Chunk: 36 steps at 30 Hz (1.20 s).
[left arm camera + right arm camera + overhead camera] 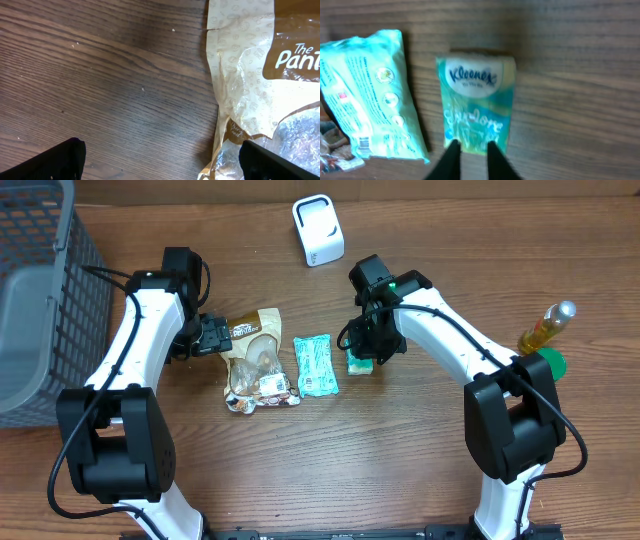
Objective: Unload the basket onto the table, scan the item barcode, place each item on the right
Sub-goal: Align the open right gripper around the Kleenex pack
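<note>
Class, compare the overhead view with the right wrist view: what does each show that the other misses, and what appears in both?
Only the overhead view shows the white scanner, the grey basket, the yellow bottle and the left gripper by the brown bag. Only the right wrist view shows the Kleenex lettering on the tissue pack and a barcode on the teal packet. Both show the tissue pack, the teal packet beside it, and the right gripper at the pack's edge.

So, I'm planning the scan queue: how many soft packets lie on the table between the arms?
3: a brown snack bag on the left, a teal packet in the middle, a Kleenex pack rightmost. Anything beneath them would be hidden.
</note>
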Each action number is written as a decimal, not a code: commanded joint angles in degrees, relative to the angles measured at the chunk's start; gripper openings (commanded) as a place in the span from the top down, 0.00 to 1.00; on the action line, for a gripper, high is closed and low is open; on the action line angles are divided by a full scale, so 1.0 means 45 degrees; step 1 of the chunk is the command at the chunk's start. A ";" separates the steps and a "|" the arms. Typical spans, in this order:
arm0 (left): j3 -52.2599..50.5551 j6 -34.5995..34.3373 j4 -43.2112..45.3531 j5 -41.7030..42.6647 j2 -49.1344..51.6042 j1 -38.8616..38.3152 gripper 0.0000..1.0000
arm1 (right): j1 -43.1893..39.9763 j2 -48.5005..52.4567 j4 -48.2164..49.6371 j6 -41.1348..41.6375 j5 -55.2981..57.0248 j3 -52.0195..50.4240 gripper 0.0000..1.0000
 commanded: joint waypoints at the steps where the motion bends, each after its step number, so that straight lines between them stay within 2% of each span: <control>1: 0.0185 0.0238 0.0015 -0.0121 0.0087 0.0034 0.00 | -0.0049 0.0015 0.0267 -0.0029 -0.0063 0.0146 0.89; 11: 0.0185 0.0238 0.0015 -0.0121 0.0087 0.0034 0.00 | 0.0155 0.0583 0.0238 -0.0019 -0.0073 0.0146 0.87; 15: 0.0189 0.0238 0.0015 -0.0121 0.0087 0.0034 0.00 | 0.0364 0.1156 0.0248 0.0019 -0.0068 0.0146 0.77; 20: 0.0189 0.0238 0.0015 -0.0121 0.0087 0.0034 0.00 | 0.0418 0.1375 0.0321 0.0019 -0.0078 0.0233 0.76; 28: 0.0189 0.0238 0.0015 -0.0121 0.0087 0.0034 0.00 | 0.0204 0.1345 -0.1326 0.0010 -0.0063 0.2871 0.74; 36: 0.0189 0.0238 0.0015 -0.0121 0.0087 0.0034 0.00 | 0.0204 0.1423 -0.1107 0.0010 0.0559 0.2837 0.73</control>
